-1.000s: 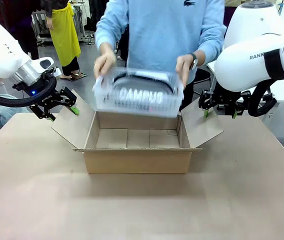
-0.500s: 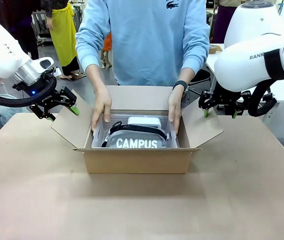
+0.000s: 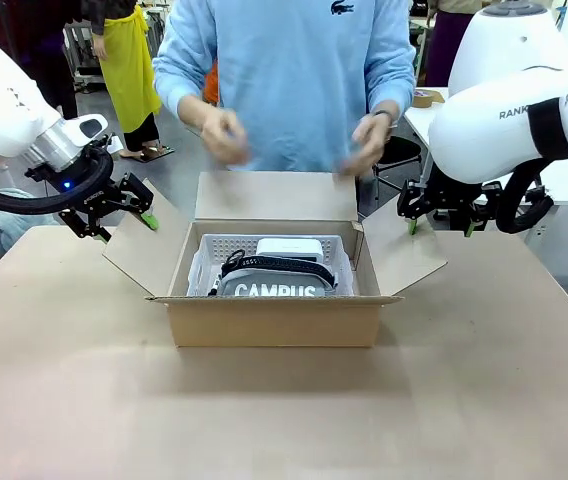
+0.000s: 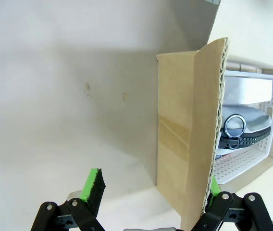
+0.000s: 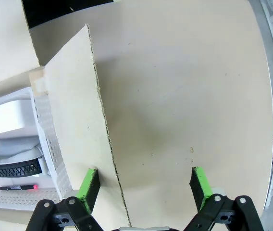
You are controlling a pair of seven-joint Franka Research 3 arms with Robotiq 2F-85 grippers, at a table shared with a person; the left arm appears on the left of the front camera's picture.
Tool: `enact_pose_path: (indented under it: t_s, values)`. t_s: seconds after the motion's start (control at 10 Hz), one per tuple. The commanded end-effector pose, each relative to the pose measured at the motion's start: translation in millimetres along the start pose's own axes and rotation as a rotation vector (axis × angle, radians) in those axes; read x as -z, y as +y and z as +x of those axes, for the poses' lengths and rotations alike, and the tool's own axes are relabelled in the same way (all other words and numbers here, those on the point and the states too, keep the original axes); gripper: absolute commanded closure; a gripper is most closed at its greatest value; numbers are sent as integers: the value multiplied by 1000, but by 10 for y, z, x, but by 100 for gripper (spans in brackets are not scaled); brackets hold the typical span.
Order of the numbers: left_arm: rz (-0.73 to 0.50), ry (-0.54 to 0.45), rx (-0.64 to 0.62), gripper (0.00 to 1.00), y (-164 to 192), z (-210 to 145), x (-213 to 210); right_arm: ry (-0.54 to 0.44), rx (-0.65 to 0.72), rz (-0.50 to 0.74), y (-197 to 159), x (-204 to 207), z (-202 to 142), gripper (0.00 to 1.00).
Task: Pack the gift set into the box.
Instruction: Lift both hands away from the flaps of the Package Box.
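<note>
**Gift set now down in the box**

The gift set, one white basket (image 3: 204, 262) with one white box (image 3: 289, 246) and one grey CAMPUS bag (image 3: 274, 289), has just been put down inside the one cardboard box (image 3: 274, 322). The person's two hands (image 3: 226, 135) have been lifted away. The packing looks done, but four flaps are left up. The left gripper (image 3: 126, 228) and right gripper (image 3: 439, 228) are spread wide, and nothing is gripped.

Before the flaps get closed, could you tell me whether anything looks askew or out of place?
Nothing stands out: the basket sits level and square inside the box, with its contents tucked in.
</note>
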State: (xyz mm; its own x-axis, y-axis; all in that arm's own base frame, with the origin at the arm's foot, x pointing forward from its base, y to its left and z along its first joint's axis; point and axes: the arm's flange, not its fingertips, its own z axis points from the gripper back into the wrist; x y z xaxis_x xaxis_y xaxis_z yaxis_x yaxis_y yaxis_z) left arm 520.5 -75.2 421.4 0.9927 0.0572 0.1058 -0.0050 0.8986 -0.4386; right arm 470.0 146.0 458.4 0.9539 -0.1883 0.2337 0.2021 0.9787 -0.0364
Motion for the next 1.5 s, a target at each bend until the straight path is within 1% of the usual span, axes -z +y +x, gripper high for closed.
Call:
enact_pose_path:
  t_s: [0.0, 0.1, 0.2, 0.3, 0.4, 0.5, 0.6, 0.7, 0.8, 0.9, 1.0, 1.1, 1.4]
  values:
    - [0, 0, 0, 0, 0, 0, 0, 0, 0, 0, 0, 0, 0, 0]
    - [-112, 54, 69, 0, 38, -109, -328, 29, -44, 123, -145, -235, -10, 0]
    - [-241, 94, 78, 0, 181, -201, -657, 92, -56, 287, -418, -498, -8, 0]
    - [-436, 172, 102, 0, 409, -261, -936, 127, -61, 495, -794, -735, -27, 0]
    - [-629, 228, 136, 0, 641, -292, -1083, 169, -97, 704, -1119, -860, -78, 0]
    - [-842, 292, 208, 0, 916, -306, -1165, 202, -125, 934, -1452, -903, -150, 0]
    - [-1043, 304, 234, 0, 1256, -306, -1201, 180, -85, 1100, -1780, -843, -235, 0]
    - [-1194, 253, 204, 0, 1626, -297, -1201, 136, 3, 1175, -2070, -706, -331, 0]
    - [-1307, 181, 128, 0, 2040, -317, -1160, 91, 113, 1249, -2357, -531, -450, 0]
    - [-1354, 129, 55, 0, 2269, -356, -1088, 61, 238, 1280, -2541, -382, -517, 0]
    - [-1369, 107, -40, 0, 2367, -339, -998, 22, 366, 1238, -2591, -257, -513, 0]
    - [-1233, 132, 156, 0, 2157, -616, -1139, 67, 126, 1237, -2494, -598, -512, 0]
    - [-1233, 132, 156, 0, 2157, -616, -1139, 67, 126, 1237, -2494, -598, -512, 0]
